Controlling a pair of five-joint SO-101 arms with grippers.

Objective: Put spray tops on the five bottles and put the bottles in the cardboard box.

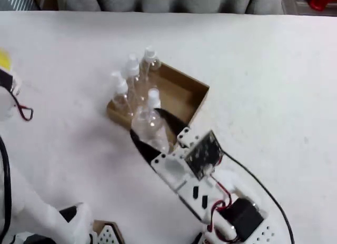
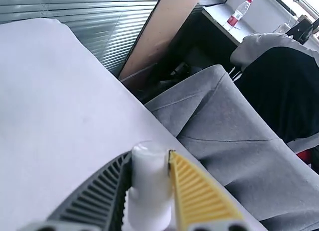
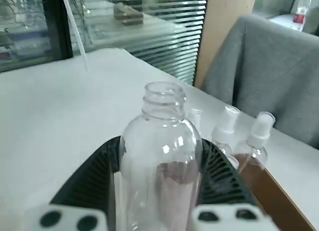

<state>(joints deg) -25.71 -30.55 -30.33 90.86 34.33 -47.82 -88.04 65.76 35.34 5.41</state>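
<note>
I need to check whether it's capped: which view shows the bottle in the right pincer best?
The right wrist view: the bottle sits close up in the right pincer, neck open, uncapped. The high view shows its clear body from above at the cardboard box, neck unclear. The left wrist view faces the spray top in the left pincer.

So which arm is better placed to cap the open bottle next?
Probably left: the left fingers hold a spray top, while the right fingers clamp the uncapped bottle upright by the cardboard box.

Seemingly five bottles (image 1: 150, 120), one cardboard box (image 1: 185, 80)
</note>
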